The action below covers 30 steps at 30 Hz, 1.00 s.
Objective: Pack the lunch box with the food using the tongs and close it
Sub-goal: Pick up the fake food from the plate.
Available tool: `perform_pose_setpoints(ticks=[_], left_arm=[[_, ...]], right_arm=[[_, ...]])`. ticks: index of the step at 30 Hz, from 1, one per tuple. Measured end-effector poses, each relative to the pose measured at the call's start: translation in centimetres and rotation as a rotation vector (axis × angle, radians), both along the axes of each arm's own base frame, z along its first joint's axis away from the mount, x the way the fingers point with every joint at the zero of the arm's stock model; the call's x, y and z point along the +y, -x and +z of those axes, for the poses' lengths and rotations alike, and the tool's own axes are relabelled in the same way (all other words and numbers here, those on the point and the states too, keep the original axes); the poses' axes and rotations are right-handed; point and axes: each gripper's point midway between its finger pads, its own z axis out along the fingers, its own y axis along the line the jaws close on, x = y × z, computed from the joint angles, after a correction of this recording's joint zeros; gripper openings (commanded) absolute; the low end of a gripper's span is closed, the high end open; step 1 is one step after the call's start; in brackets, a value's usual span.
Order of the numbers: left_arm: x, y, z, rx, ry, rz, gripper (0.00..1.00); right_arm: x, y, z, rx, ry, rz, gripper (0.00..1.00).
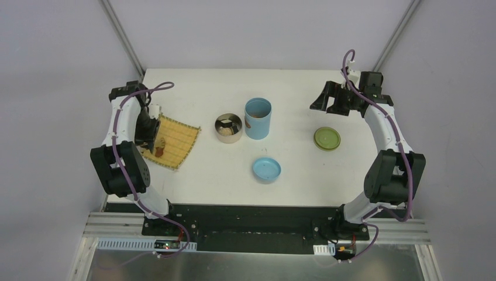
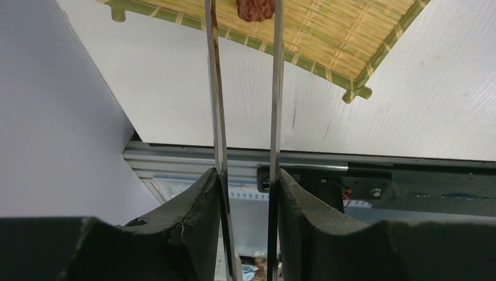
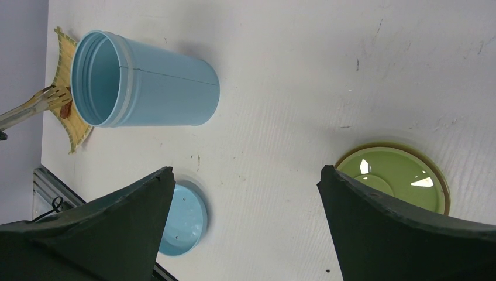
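**Top view, read as a clock face centred on the white table (image 1: 292, 82).** My left claw (image 1: 153, 133), at 9 o'clock, is pressed together on the tongs (image 2: 217, 117). Each finger bears on one silver arm, and the arms run out over the bamboo mat (image 1: 178, 140). A reddish-brown food piece (image 2: 255, 9) sits between the arms at the picture's top edge; whether they squeeze it I cannot tell. My right claw (image 1: 330, 100), at 2 o'clock, is spread wide and holds nothing, hanging above bare tabletop. Near centre stand the steel bowl (image 1: 228, 127) and, just beside it at its 3 o'clock, the light-blue cylinder (image 1: 258, 118), both uncovered. The blue lid (image 1: 267, 170) lies at the cylinder's 6 o'clock and the green lid (image 1: 327, 139) at its 3 o'clock. The tabletop carries small dark scuffs. Pale grey walls (image 1: 245, 29) enclose it, with metal struts (image 1: 123, 35) in the far corners and an aluminium rail (image 1: 117, 225) along the near edge.
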Motion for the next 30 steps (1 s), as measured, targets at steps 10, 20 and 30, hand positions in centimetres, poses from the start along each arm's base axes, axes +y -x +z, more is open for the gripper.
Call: perform_pose_setpoints(ticks=[10,20,30], left_arm=[[0.0,-1.3,3.0,-0.09,-0.007,0.023,0.31],[-1.3,-3.1,6.2,-0.198,0.041,0.007,0.31],[-7.7,-5.6,10.6,-0.359,0.127,-0.194,0.32]], right_arm=[[0.0,-0.2,0.1,-0.002,0.0,0.0,0.98],[0.0,-0.2,0.1,-0.001,-0.001,-0.001,0.98],[0.0,-0.2,0.1,-0.001,-0.002,-0.001,0.98]])
